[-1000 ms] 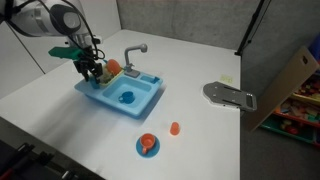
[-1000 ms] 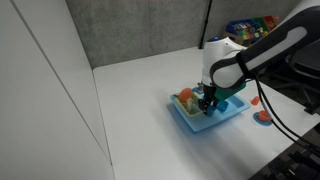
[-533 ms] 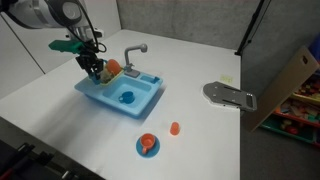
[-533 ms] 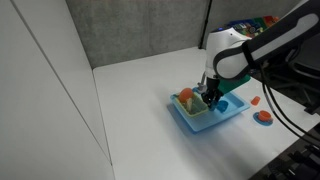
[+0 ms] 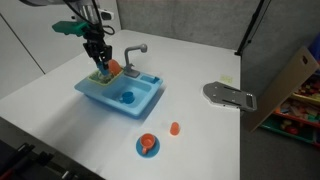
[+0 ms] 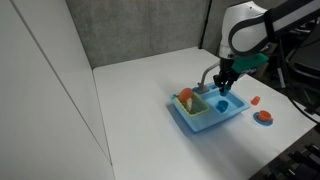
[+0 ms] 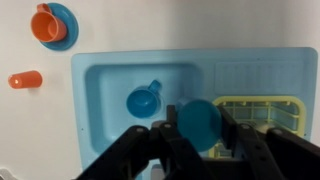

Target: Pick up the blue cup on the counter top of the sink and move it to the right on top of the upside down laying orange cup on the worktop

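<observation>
In the wrist view my gripper (image 7: 198, 128) is shut on the small blue cup (image 7: 198, 122) and holds it above the light blue sink (image 7: 110, 70), over the basin's edge next to the yellow rack (image 7: 262, 103). In both exterior views the gripper (image 5: 101, 68) (image 6: 225, 86) hangs above the sink (image 5: 142, 104) (image 6: 203, 124). The tiny orange cup (image 5: 175, 128) (image 6: 255, 101) (image 7: 25, 79) stands upright on the white worktop (image 5: 200, 60), apart from the sink.
A blue handled cup (image 7: 145, 100) (image 5: 126, 97) sits in the basin. An orange cup on a blue saucer (image 5: 148, 145) (image 7: 50, 22) stands near the small orange cup. The grey faucet (image 5: 134, 52), a grey flat tool (image 5: 230, 95) and a cardboard box (image 5: 290, 85) are around.
My gripper has risen from the sink's rack side with the blue cup in it and moved over toward the basin.
</observation>
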